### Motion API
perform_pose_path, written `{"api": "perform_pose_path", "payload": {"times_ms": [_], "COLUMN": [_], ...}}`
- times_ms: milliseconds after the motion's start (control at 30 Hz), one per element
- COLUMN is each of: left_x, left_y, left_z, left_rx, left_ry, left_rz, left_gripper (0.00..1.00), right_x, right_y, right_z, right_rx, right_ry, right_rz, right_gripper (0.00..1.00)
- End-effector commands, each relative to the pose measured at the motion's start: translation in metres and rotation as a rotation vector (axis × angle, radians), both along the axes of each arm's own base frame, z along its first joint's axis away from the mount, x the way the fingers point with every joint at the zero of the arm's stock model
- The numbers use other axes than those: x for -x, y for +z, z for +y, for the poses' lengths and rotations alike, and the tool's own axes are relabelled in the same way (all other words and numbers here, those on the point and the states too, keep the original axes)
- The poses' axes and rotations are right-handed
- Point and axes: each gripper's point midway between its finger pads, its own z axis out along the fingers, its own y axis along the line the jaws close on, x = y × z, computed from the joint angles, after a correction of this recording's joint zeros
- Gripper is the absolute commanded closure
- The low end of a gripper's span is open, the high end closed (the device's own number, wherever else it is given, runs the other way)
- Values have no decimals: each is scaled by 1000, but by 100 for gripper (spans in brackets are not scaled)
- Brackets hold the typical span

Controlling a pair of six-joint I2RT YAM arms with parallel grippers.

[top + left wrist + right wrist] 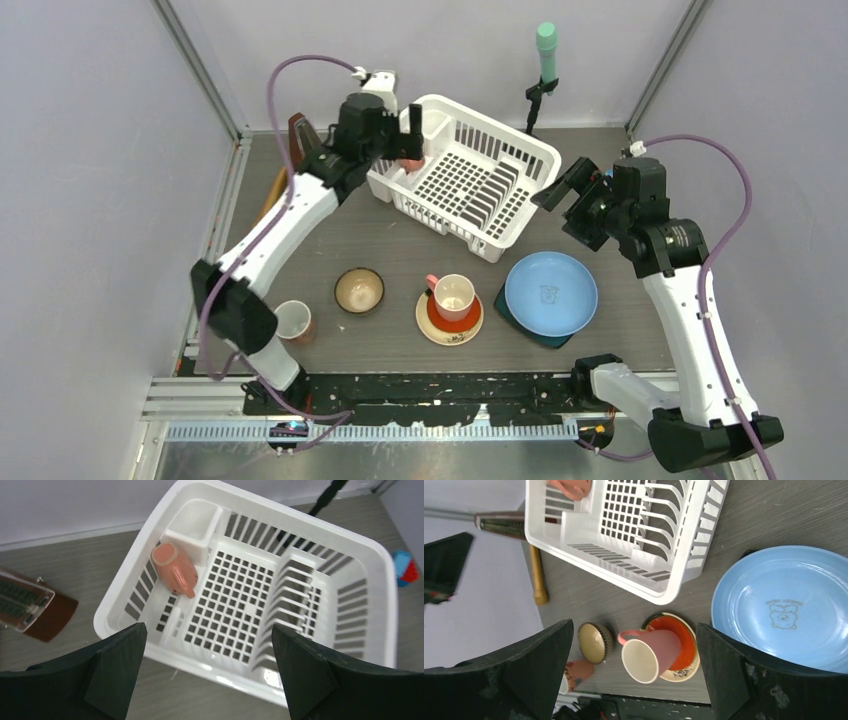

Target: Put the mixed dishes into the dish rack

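One pink mug [172,570] lies on its side in the dish rack [225,677], beneath the left gripper [207,630], whose jaws stand wide and empty: this placement looks complete. The right gripper [634,627], equally wide and empty, has a second pink mug [649,652] off to its left, on the red saucer [686,645]; the next move probably calls for the left gripper descending and closing on its rim

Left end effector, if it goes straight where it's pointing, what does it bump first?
Probably the slotted floor of the dish rack; the open left end effector points into it. The pink mug lies off to the side.
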Motion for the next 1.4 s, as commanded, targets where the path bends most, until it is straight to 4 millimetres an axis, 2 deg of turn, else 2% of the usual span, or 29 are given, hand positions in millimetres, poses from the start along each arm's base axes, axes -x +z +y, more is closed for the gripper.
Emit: {"api": "perform_pose_path", "payload": {"times_ms": [0, 167, 333, 400, 433, 567, 633, 800, 933, 1133, 1367], "left_x": [73, 139, 188, 198, 202, 221, 224, 259, 280, 297, 305], "left_y": [4, -27, -63, -64, -59, -33, -37, -66, -83, -116, -147], "left_z": [7, 15, 23, 24, 22, 36, 44, 12, -18, -51, -70], "left_rx": [139, 137, 168, 209, 227, 365, 419, 327, 247, 148, 10], "left_ry": [-67, -100, -82, -101, -141, -150, -91, -199, -228, -263, -265], "left_rz": [177, 304, 429, 422, 394, 246, 248, 521, 525, 600, 589], "left_gripper": [0, 0, 0, 0, 0, 0, 1, 1, 2, 2, 3], "right_x": [19, 42, 53, 54, 54, 57, 59, 65, 69, 73, 74], "right_y": [-8, -28, -44, -49, -50, -54, -52, -48, -50, -54, -56], "right_z": [4, 13, 16, 18, 18, 21, 22, 24, 22, 24, 23], "right_rx": [80, 70, 59, 51, 45, 31, 23, 12, 19, 8, 8], "right_ry": [147, 247, 280, 287, 287, 298, 305, 321, 317, 321, 317], "right_rz": [-46, -29, -12, -2, 1, 10, 6, -3, 6, 19, 25], "right_gripper": [1, 1, 1, 2, 2, 3, 4, 4, 4, 4, 5]}}
